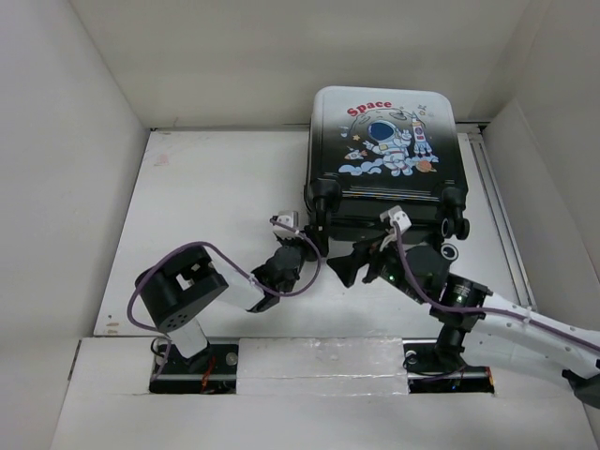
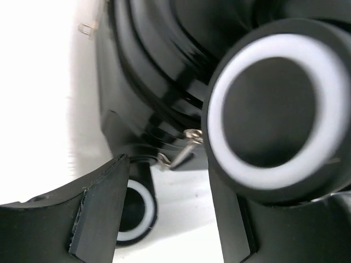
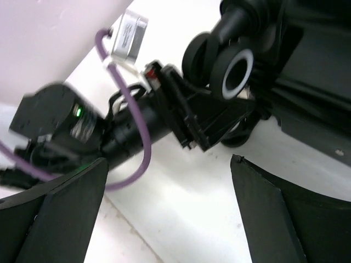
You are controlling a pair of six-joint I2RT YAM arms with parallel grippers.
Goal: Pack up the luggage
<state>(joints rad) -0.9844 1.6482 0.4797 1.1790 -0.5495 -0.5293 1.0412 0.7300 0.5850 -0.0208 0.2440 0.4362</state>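
The luggage (image 1: 382, 145) lies flat at the back centre-right, its astronaut print up and its wheels toward me; no lining shows. My left gripper (image 1: 307, 246) is open at its near left corner, beside the left caster wheels (image 1: 323, 195). In the left wrist view the left gripper (image 2: 167, 189) is open and empty. One black-and-white wheel (image 2: 271, 109) is large and close over the right finger (image 2: 227, 219). A second wheel (image 2: 134, 211) sits behind the left finger. A metal zipper pull (image 2: 184, 149) hangs from the black shell (image 2: 148, 66). My right gripper (image 1: 349, 265) is open and empty, just in front of the luggage's near edge.
White walls close in the table on the left, back and right. A rail (image 1: 492, 202) runs along the right side. In the right wrist view the right gripper (image 3: 164, 181) faces the left arm (image 3: 131, 123) with its purple cable, near a wheel (image 3: 236, 71). The right-hand wheels (image 1: 457, 214) stand close to my right arm.
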